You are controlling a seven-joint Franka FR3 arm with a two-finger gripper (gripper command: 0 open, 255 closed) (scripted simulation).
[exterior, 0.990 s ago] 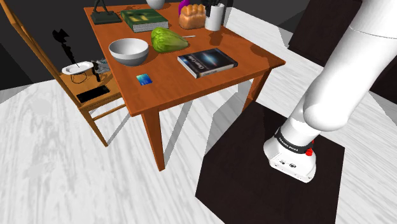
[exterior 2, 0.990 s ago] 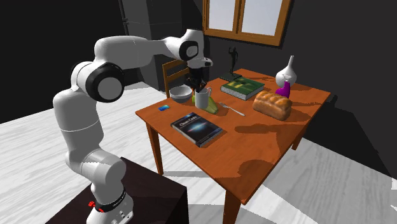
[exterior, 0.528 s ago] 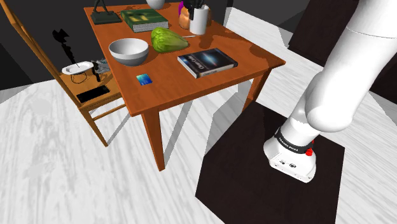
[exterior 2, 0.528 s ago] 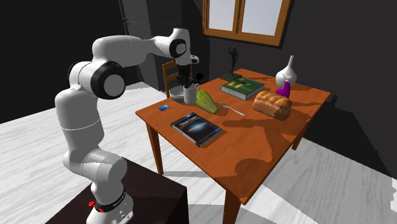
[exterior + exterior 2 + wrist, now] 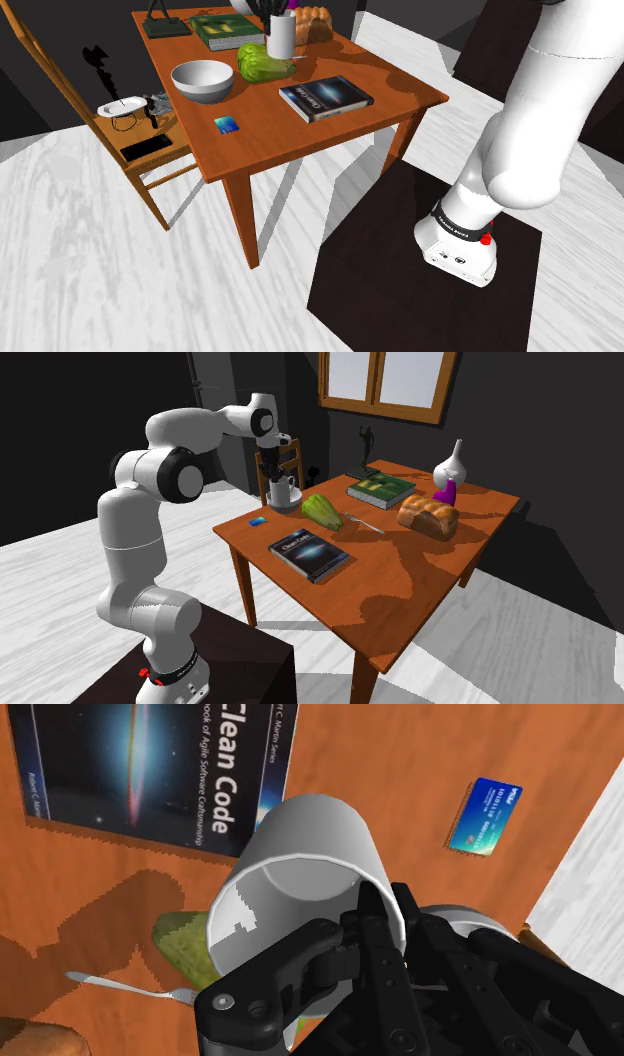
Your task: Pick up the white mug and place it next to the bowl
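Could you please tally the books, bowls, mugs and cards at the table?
Books: 2 (dark book, green book)
Bowls: 1 (bowl)
Mugs: 1 (mug)
Cards: 1 (blue card)
Total: 5

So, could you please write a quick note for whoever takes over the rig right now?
Grip: the end effector is shut on the white mug, clamping its rim wall.
Things: the white mug hangs in the air above the table. The bowl sits on the table between the green vegetable and the blue card.
Done: mug grasped and lifted.
Left: lower it onto bare table beside the bowl, release, back away.
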